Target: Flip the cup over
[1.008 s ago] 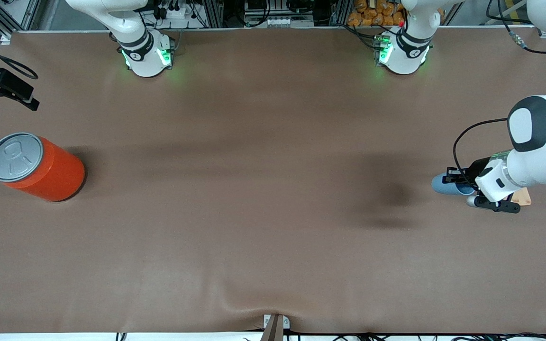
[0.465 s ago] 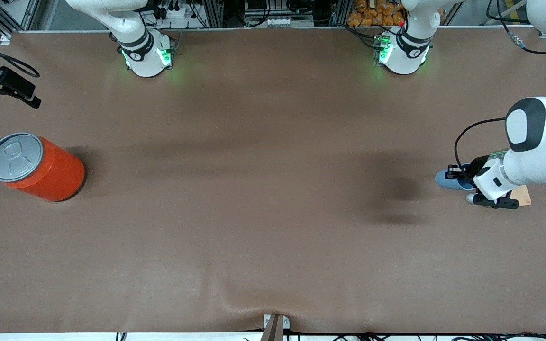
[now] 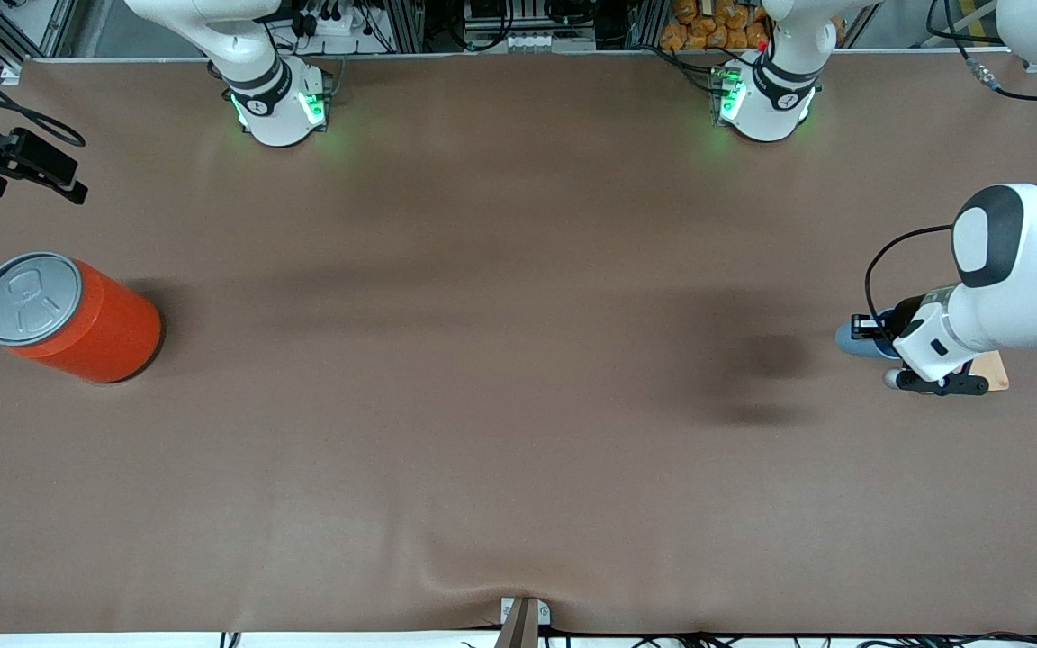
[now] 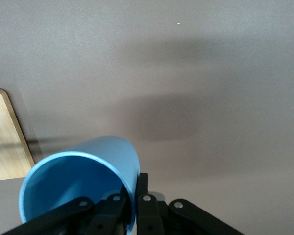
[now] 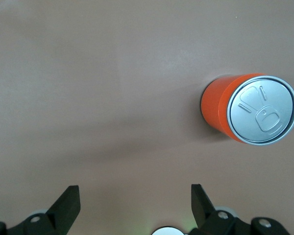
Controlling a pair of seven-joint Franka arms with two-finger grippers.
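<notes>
Table [image 3: 518, 405]: a broad surface under a brown cover, bearing few items, all lying toward its two ends. Left arm [image 3: 1023, 270]: reaches out to its own end of the table, wrist pointing nearly straight down. Orange can [image 3: 68, 317]: large cylinder with a grey lid, standing upright at the right arm's end of the table; it takes no part in the task and appears merely parked there. Wooden board [image 3: 991, 371]: a pale rounded-corner piece at the left arm's end, partly hidden under the left wrist. Left gripper [image 4: 132, 205]: fingers pinched narrow on the wall of the cup, one finger inside the rim and one outside, a hold that leaves the body free to be swung round. Right gripper [image 5: 134, 203]: fingers spread wide and holding nothing, over the table near the orange can; this arm waits. Cup [image 4: 83, 183]: small light-blue tumbler, darker within, held by its rim in the left gripper over the left arm's end of the table beside the board, lying tilted with its mouth toward the wrist camera; judged mid-flip, not yet set down.
</notes>
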